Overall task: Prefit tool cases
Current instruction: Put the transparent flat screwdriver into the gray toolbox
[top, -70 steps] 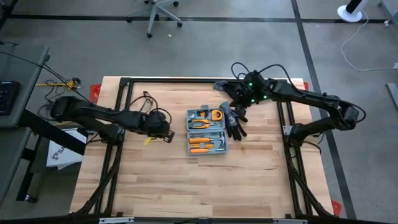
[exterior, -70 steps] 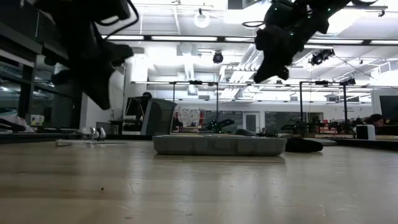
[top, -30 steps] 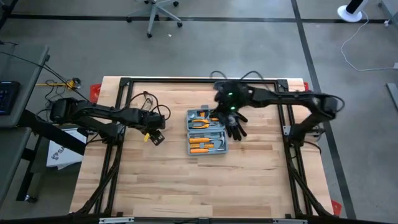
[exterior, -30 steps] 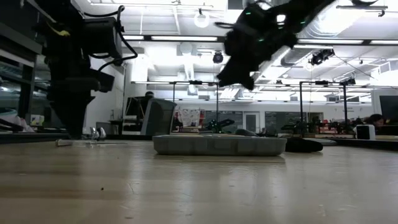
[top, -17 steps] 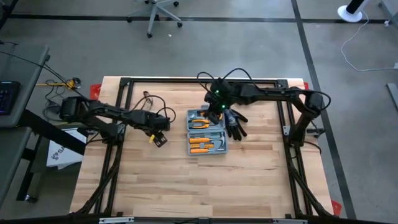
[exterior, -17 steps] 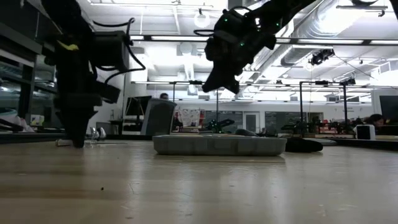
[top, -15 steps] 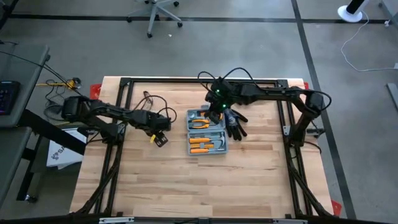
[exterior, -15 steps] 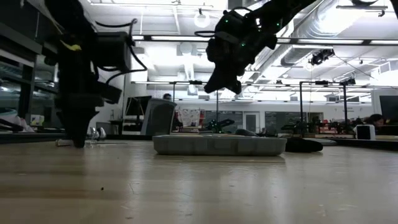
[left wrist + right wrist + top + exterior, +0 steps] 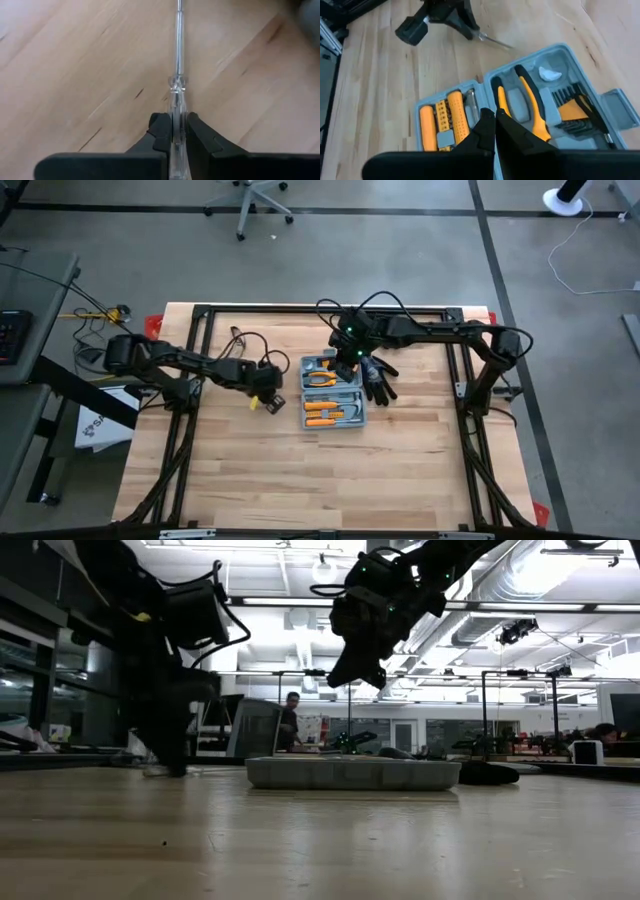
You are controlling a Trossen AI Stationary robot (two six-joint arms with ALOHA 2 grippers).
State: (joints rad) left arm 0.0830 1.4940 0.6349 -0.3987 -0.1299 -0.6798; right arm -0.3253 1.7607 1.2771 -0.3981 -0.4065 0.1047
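Observation:
The grey-blue tool case [image 9: 305, 420] lies open in the middle of the table, with orange-handled pliers and bits in its moulded tray [image 9: 560, 50]. My right gripper [image 9: 494, 117] hovers shut above the case's far half [image 9: 350, 773], touching nothing. Left of the case, my left gripper [image 9: 270, 402] points steeply down at the table and is shut on a clear-handled screwdriver [image 9: 178, 60]. The right wrist view shows the screwdriver's metal shaft [image 9: 495, 41] sticking out from my left gripper [image 9: 465, 30] toward the case. My left gripper pinches the screwdriver's clear handle [image 9: 176, 112] between its two fingers [image 9: 160, 131], one on each side. The fingers come from above, pointing steeply down. The shaft [image 9: 178, 35] runs on past the fingertips, low along the wooden table.
Black-and-grey work gloves [image 9: 380, 380] lie against the case's right side. A black frame [image 9: 200, 315] runs round the far and side edges of the table. Bare wood fills the near half [image 9: 320, 480]. A person stands in the room behind [image 9: 290, 720].
My left gripper has gone down and now stands at the screwdriver. My right gripper has shifted a little toward the table's left, over the case's far half, staying above it. The case and gloves have kept still.

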